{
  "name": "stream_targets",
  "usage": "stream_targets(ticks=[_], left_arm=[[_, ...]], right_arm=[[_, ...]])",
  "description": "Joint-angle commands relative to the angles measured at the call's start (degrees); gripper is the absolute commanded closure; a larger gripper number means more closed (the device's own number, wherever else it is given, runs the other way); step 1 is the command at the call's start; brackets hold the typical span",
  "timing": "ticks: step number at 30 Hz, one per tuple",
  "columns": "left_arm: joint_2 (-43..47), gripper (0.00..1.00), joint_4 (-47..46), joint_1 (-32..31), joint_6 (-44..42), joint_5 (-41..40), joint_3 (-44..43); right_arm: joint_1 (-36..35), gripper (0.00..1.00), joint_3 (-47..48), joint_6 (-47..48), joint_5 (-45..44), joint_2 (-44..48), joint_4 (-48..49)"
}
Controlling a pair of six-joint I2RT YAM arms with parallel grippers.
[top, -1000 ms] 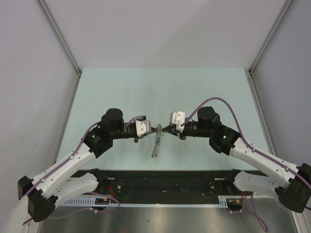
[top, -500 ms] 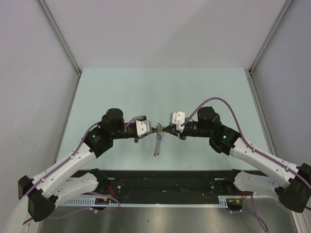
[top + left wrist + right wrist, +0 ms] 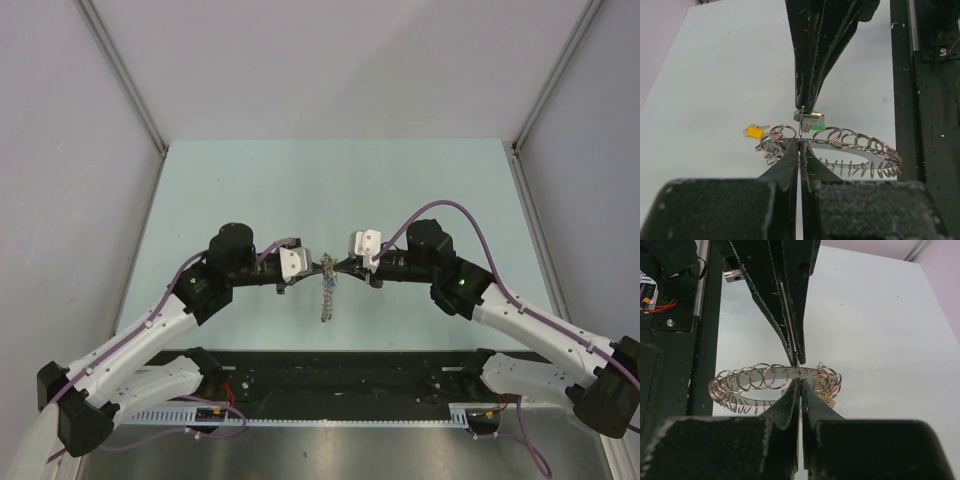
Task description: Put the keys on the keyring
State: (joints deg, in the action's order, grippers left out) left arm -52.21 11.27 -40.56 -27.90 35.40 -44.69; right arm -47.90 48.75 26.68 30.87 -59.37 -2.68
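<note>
The keyring [image 3: 326, 298], a grey band of many small metal loops, hangs between my two grippers above the table. My left gripper [image 3: 321, 266] and right gripper [image 3: 335, 266] meet tip to tip, and both are shut on the same thin loop. In the left wrist view my left gripper [image 3: 800, 143] pinches the loop from below, with the keyring [image 3: 855, 140] curving to the right. The green key [image 3: 816, 121] sits at the right gripper's tip and the yellow key [image 3: 754, 132] hangs at left. In the right wrist view my right gripper [image 3: 799, 381] holds the keyring [image 3: 755, 378], with the yellow key [image 3: 828, 398] partly hidden behind it.
The pale green table [image 3: 250, 190] lies below, with grey walls on three sides. A black rail [image 3: 340, 375] with the arm bases runs along the near edge, and it also shows in the left wrist view [image 3: 927, 100].
The hanging part of the keyring has swung a little to the right and hangs straighter. Both grippers stay shut together at the centre.
</note>
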Motion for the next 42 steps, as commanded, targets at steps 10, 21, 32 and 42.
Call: stream_targets(ticks=[10,21,32,42], left_arm=[[-0.9,1.0,-4.1,-0.6,1.0,7.8,-0.8],[-0.7,1.0,-7.1,-0.6,6.2,6.4,-0.6],[-3.3,1.0,-6.0,-0.6,14.3,3.5,-3.6],[-1.6,1.0,-4.8,-0.5,17.0,0.1,-3.6]], right_arm=[[-0.6,1.0,0.1,2.2,3.6,-0.1,2.9],[-0.8,1.0,0.2,3.2,2.5,0.0,1.1],[-1.4,1.0,0.1,4.2,-2.0,1.6,-1.0],[-1.6,1.0,0.2,4.6,-3.2,2.1,-1.9]])
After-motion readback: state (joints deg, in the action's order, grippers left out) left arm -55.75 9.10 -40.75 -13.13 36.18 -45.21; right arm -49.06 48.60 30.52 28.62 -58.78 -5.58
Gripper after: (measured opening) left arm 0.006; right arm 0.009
